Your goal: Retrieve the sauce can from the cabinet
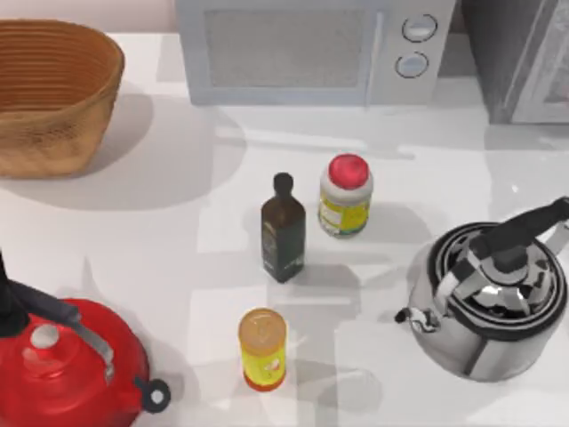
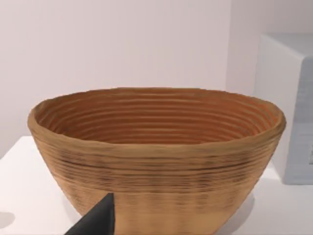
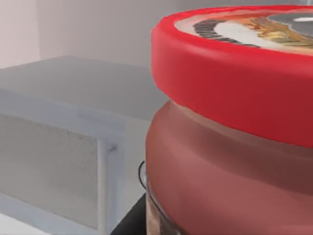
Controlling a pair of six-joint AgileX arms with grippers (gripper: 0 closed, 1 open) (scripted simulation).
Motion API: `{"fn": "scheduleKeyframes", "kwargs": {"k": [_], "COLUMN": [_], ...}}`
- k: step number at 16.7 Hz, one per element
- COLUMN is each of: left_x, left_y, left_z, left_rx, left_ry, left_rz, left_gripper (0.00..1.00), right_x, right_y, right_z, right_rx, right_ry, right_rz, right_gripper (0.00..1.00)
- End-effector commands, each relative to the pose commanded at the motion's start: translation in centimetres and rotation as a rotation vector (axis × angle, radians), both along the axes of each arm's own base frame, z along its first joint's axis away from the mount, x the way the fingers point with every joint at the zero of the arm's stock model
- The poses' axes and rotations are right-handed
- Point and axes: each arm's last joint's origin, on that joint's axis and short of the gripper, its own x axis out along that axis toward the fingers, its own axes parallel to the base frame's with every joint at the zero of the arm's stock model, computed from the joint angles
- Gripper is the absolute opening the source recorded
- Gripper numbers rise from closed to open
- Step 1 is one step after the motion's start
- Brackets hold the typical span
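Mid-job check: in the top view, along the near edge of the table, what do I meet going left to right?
Red kettle with black handle → yellow can with tan top → shiny steel kettle with black handle.

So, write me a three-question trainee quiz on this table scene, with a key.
1. True or false: the microwave has two round knobs.
2. Which stands nearest the dark bottle? A) the white jar with the red lid B) the wicker basket C) the red kettle
3. Fill in: in the right wrist view, the close-up sauce can has a ___ top rim.
Key: 1 true; 2 A; 3 red.
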Motion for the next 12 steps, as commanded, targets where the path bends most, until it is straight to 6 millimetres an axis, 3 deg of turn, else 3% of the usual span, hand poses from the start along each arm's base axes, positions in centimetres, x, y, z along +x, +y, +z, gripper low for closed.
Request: {"fn": "scheduleKeyframes", "kwargs": {"k": [5, 9, 12], "left_x": [0.0, 0.0, 0.0], "left_y": [0.0, 0.0, 0.0], "left_z": [0.0, 0.0, 0.0], "left_rx": [0.000, 0.000, 0.000], "left_ry": [0.000, 0.000, 0.000], "left_rz": [0.000, 0.000, 0.000], "left_gripper": [1.00, 1.00, 1.00], "right_x": [4.5, 4.9, 4.7], "right_y": [0.0, 0.7, 1.0], "right_z": [-6.7, -10.7, -11.5], "right_rx": [0.004, 0.012, 0.015], "right_ry": [0.032, 0.063, 0.073], "right_rz": [0.175, 0.292, 0.319], "right_gripper": [0.00, 0.00, 0.00]}}
